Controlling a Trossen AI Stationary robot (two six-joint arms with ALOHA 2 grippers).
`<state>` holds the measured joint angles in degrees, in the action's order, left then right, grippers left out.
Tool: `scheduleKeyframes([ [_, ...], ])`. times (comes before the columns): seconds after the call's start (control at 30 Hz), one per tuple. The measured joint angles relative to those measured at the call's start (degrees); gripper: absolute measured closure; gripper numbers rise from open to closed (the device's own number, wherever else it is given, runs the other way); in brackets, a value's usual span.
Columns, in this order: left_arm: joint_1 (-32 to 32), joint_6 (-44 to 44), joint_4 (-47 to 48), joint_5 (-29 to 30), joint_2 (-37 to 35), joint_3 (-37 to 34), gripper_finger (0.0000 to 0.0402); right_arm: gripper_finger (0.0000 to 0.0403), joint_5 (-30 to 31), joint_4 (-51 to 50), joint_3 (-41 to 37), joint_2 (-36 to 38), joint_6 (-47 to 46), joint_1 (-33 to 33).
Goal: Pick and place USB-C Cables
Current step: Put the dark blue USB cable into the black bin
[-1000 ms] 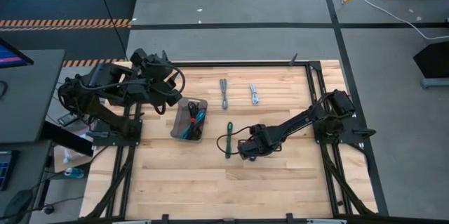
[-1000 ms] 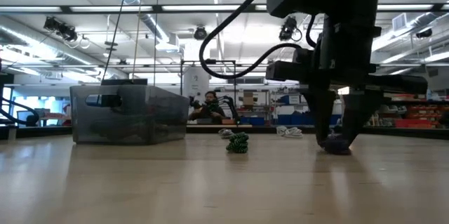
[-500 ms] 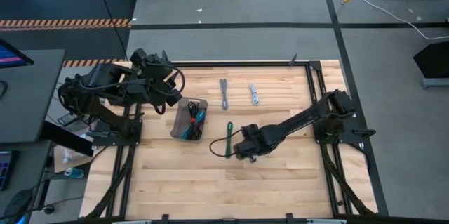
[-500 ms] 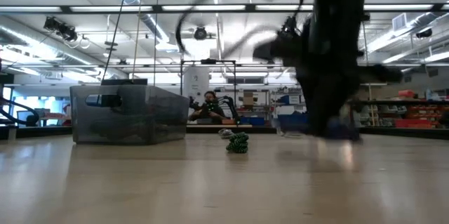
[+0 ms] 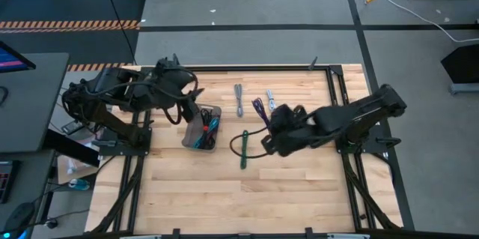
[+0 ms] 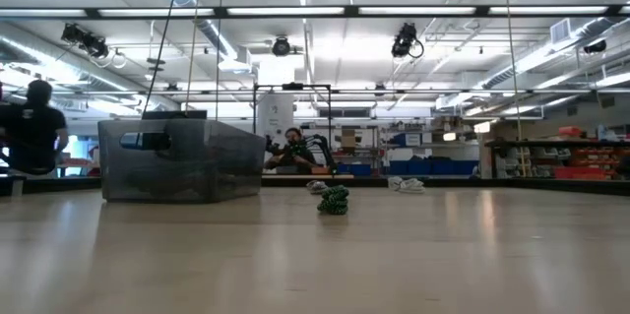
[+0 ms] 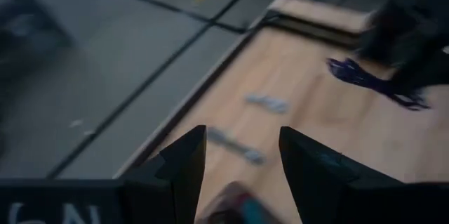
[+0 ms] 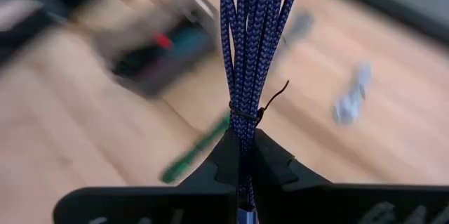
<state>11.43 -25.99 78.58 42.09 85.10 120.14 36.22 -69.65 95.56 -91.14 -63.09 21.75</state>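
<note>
- Right gripper [image 8: 242,155]: we see it clamped on the purple cable [image 8: 245,48], lifted over mid-table.
- Left gripper [image 7: 242,157]: parted, empty, near the tray [image 5: 200,130].
- Risk: we judge the thin pinch may slip during carry, dropping the bundle short.

Around the work: the counter, the tray, and the room beyond

From overhead we see a pale wooden counter [image 5: 299,186] edged by a dark frame, with a grey rectangular tray [image 5: 191,130] lying at about 9 o'clock from its centre. On the grey floor past the counter's 12 o'clock edge runs a black tape line [image 5: 247,27], and toward 10 o'clock lies an orange-and-black hazard stripe [image 5: 67,24]. A white cord [image 5: 419,10] trails across the floor at 2 o'clock. Looking level across the counter, we find the tray [image 6: 177,161] standing at 9 o'clock, a person in dark clothing [image 6: 34,137] at the far 9 o'clock edge, and another person [image 6: 292,149] seated deep in the room under long ceiling lights [image 6: 433,11].
</note>
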Motion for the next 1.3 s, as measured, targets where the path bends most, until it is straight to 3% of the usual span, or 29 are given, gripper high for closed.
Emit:
scheduleKeyframes([
  [0.17, -0.03, 5.55, -10.89, -5.85, 0.28, 0.02, 0.0214, 0.0385, 5.18, 4.21, 4.94, 3.71, 15.99, 3.08],
  [0.43, -2.61, 5.4, -16.81, -6.35, 3.92, -0.55, 0.0214, 0.0385, 6.47, 10.9, 6.76, 8.22, 31.41, 7.64],
  [0.57, -4.29, 6.3, -22.29, -7.35, 8.19, -0.61, 0.0214, 0.0385, 6.38, 10.49, 6.76, 8.88, 33.36, 9.02],
  [0.7, -6.06, 10.92, -31.7, -17.44, 11.74, -0.62, 0.0214, 0.0385, 5.93, 8.31, 6.74, 8.81, 34.35, 9.67],
  [0.8, -7.55, 11.88, -32.27, -24.23, 12.82, -0.63, 0.0214, 0.0385, 4.79, 5.69, 6.74, 8.86, 33.22, 10.22],
  [1.0, -9.97, 8.6, -30.96, -29.45, 13.21, -0.63, 0.0214, 0.0385, 4.62, -1.39, 6.72, 10.04, 28.08, 11.74],
  [1.3, -10.62, 8.64, -39.24, -39.05, 13.18, -0.63, 0.0203, 0.0385, 7.55, -6.99, 6.72, 10.63, 26.62, 11.6],
])
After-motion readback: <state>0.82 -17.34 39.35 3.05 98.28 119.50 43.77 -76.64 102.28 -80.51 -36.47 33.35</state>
